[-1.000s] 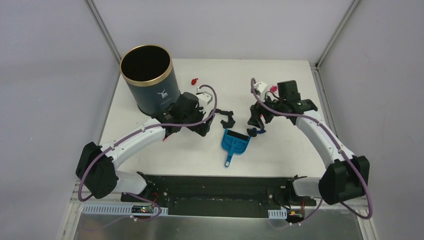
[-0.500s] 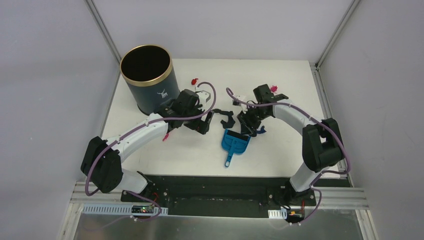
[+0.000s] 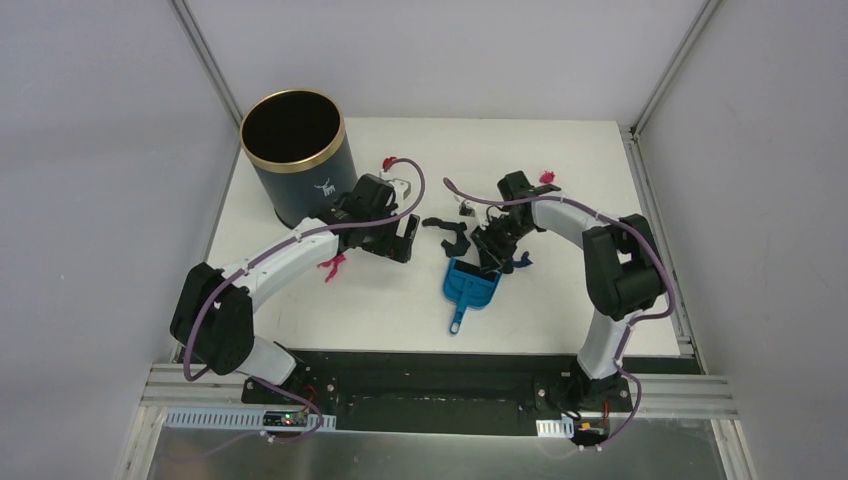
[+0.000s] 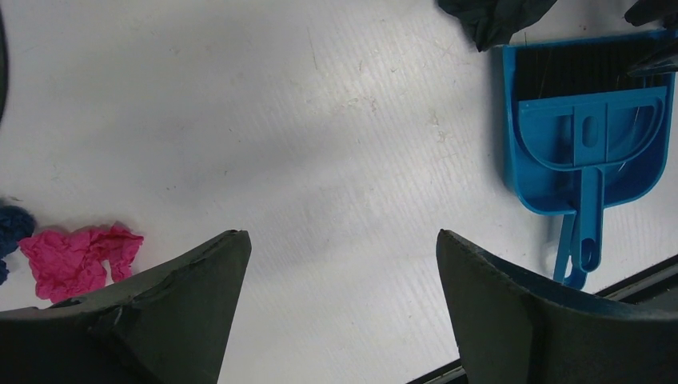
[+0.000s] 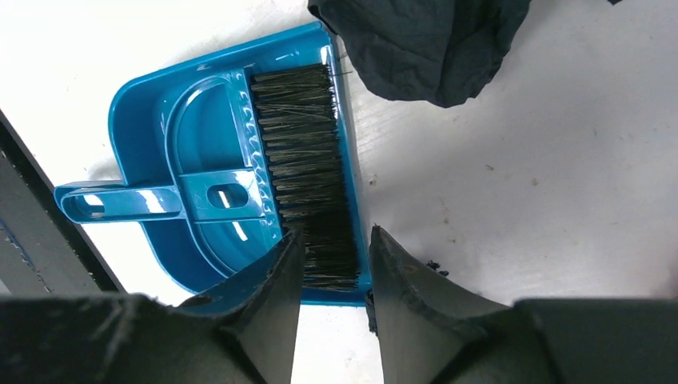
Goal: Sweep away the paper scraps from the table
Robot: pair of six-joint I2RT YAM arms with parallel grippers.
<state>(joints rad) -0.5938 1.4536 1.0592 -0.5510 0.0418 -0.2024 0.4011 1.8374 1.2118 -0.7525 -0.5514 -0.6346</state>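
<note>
Paper scraps [image 3: 332, 265] are recorded scattered on the white desk [image 3: 560, 310]. A red scrap [image 3: 390, 161] lies near the navy bin [image 3: 310, 190]; a magenta scrap [image 3: 547, 178] lies toward the far right. A pink scrap [image 4: 80, 260] and a dark blue scrap [image 4: 9, 228] lie side by side under the left arm; a black scrap [image 5: 424, 48] sits just beyond the front lip of the dustpan [image 5: 132, 104]. None is seen inside the pan.

The brush [image 5: 308, 160] is nested in the dustpan, bristles at the lip. The right tool [image 5: 334, 236] is set with its jaws narrowly apart, astride the end of the bristle strip and the pan's lip; whether they actually press cannot be told. The left tool [image 4: 340, 236] is held with its jaws wide apart and nothing between them, above bare desk near the pink scrap.

Handling (judged, not tested): the scraps are taken to be very light, soft and springy, and liable to skate or flick away under a fast stroke. They are better pushed than pinched, in short low strokes toward the pan. The bristles yield, so a hold there is expected to be loose and twisting; the brush's stiff plastic back or handle is judged the sounder place to be gripped. The dustpan is light too and may slide unless it is steadied.
</note>
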